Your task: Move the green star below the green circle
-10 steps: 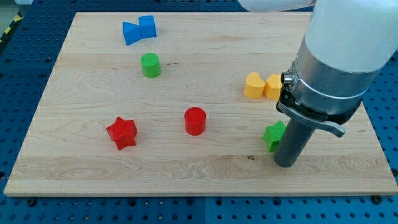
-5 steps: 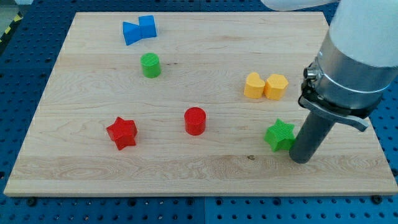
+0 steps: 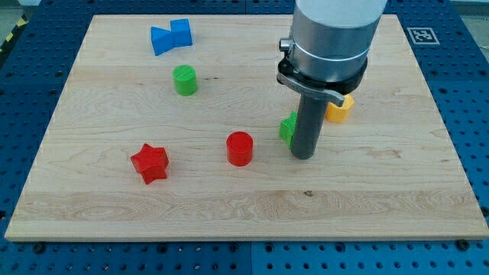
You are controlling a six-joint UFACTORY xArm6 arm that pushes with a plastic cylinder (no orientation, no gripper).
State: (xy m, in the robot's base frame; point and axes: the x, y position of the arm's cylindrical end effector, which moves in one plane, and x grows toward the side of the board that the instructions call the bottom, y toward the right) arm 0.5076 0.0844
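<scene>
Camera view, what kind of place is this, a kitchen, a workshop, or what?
Probably a robotics lab bench: a wooden board of small coloured blocks sits on a blue perforated table, with a fiducial marker at the board's corner. My tip touches the green star.

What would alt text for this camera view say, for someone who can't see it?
My tip rests on a wooden board, against the right side of a green star. A red cylinder, red star, green circle, blue blocks and a partly hidden yellow block lie around.
</scene>
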